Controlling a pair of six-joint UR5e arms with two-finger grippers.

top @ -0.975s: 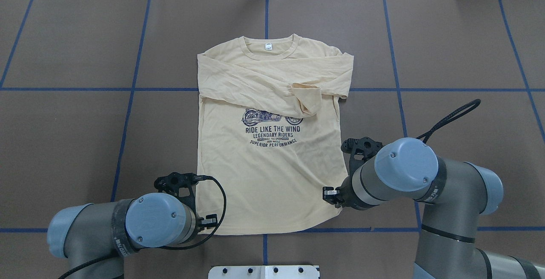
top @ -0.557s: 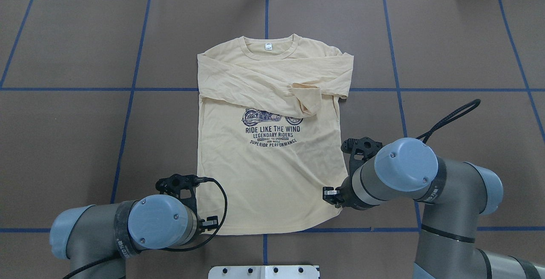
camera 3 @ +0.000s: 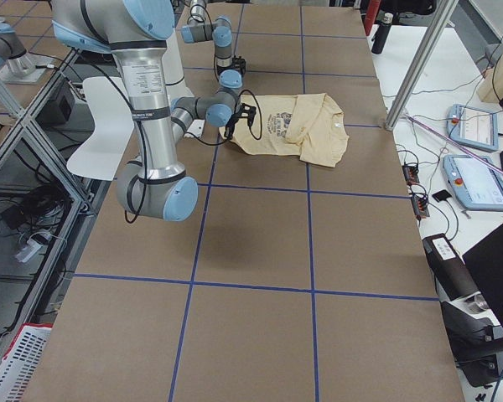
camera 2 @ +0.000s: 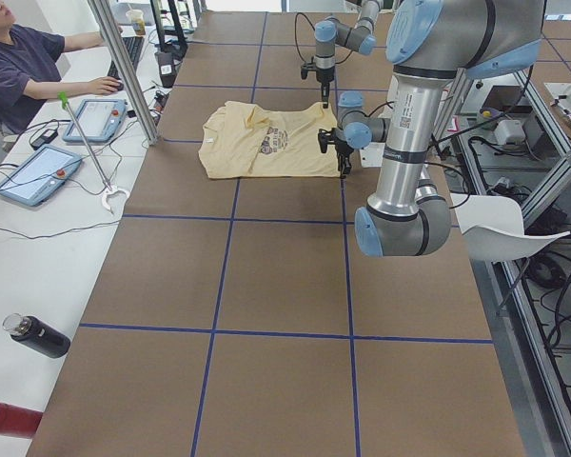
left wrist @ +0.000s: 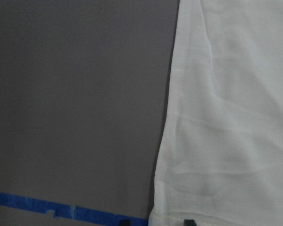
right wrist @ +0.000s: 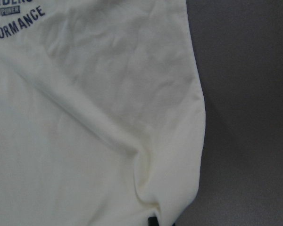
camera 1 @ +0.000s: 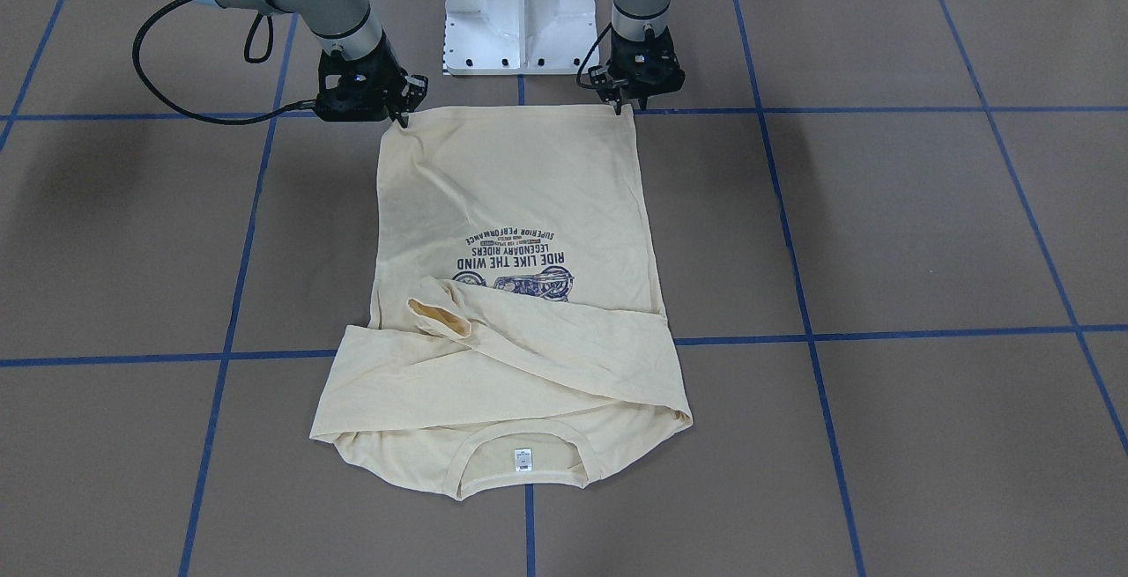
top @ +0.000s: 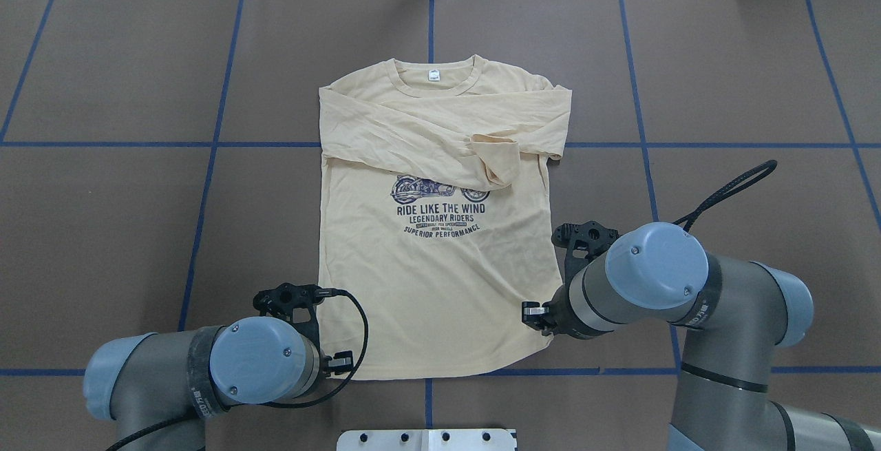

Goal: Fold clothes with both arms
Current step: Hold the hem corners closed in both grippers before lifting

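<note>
The cream-yellow shirt (top: 433, 286) lies flat and face up on the brown table, both sleeves folded across its chest and the collar on the far side. My left gripper (camera 1: 632, 105) stands at the hem's left corner. In the left wrist view its fingertips (left wrist: 188, 221) are apart and open, straddling the shirt's edge (left wrist: 226, 117). My right gripper (camera 1: 404, 116) is at the hem's right corner, shut on the cloth. In the right wrist view the fabric (right wrist: 85, 117) puckers toward its tip (right wrist: 152, 220).
The white pedestal base (camera 1: 520, 13) stands just behind the hem, between the arms. A black cable (camera 1: 176, 57) loops off the right arm. Blue tape lines (top: 206, 144) grid the table. A person (camera 2: 29, 57) sits at a side desk with tablets.
The left arm has shifted a little toward the table's near edge and inward at the hem corner. The right arm and the shirt have not moved.
</note>
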